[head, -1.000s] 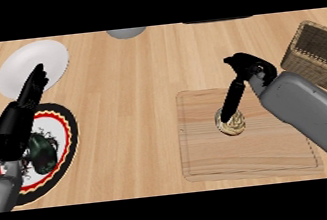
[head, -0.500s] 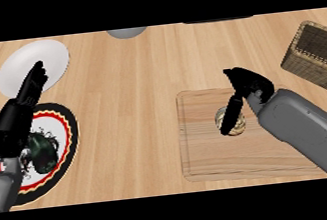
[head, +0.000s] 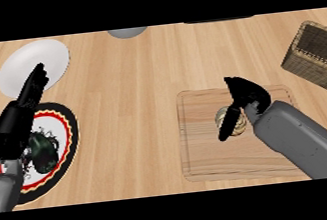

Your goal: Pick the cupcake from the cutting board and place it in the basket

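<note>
**Wooden surface: cupcake on cutting board, right hand in front of it**

Item 1. Cupcake [head: 229, 120]: pale, ridged at the side, sitting on the cutting board [head: 208, 152] a little above the board's middle. It is partly hidden by the hand in front of it. It is not in the basket.

Item 2. Cutting board: light wood, rectangular with rounded corners, lying flat on the surface [head: 141, 84] at centre right. The right forearm crosses its lower right corner.

Item 3. Right hand [head: 243, 96]: black, coming in from the lower right on a grey forearm. A finger reaches down in front of the cupcake, whose left and right sides both show, and the rest of the hand is to the upper right, so the hand is not seen curled round the cupcake. Whether the cupcake is lifted off the board cannot be told.

Item 4. Basket [head: 321, 57]: woven, brown, at the right edge, well apart from the cutting board and above it in the view.

Item 5. Left hand [head: 26, 103]: black, at the left, fingers straight and pointing up, grasping nothing. It overlaps the lower edge of a white plate [head: 39, 57].

Item 6. Patterned plate [head: 62, 138]: red, black and white rim, dark figure at centre, at lower left, partly under the left forearm.

Item 7. Grey object [head: 127, 32]: at the top edge, cut off; kind cannot be told.
</note>
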Controlling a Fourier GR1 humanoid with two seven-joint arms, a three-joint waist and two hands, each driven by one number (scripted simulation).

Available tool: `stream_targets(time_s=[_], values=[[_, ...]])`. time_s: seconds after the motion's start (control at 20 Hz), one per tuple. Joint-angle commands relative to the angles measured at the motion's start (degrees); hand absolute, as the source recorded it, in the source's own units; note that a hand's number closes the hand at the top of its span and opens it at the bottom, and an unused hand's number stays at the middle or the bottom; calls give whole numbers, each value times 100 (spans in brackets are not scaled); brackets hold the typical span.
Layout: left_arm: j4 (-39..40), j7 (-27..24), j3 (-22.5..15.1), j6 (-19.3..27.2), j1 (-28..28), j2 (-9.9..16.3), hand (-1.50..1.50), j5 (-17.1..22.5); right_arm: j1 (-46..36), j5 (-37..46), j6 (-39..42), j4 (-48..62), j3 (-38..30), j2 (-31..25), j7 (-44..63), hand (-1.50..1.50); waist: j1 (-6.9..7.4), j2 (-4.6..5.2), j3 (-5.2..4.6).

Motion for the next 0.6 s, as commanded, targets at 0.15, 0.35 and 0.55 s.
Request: stream_targets(time_s=[0.15, 0.35, 0.55], values=[[-243, 162, 69, -41, 86, -101, 0, -204, 573, 536, -102, 2, -56, 329, 379, -150, 13, -1, 2], [-409, -22, 91, -142, 420, -165, 0, -253, 474, 541, 169, 46, -317, 491, 594, -150, 50, -3, 1], [143, 9, 135, -96, -178, -366, 0, -377, 800, 853, -86, -185, -277, 669, 805, -150, -17, -2, -1]])
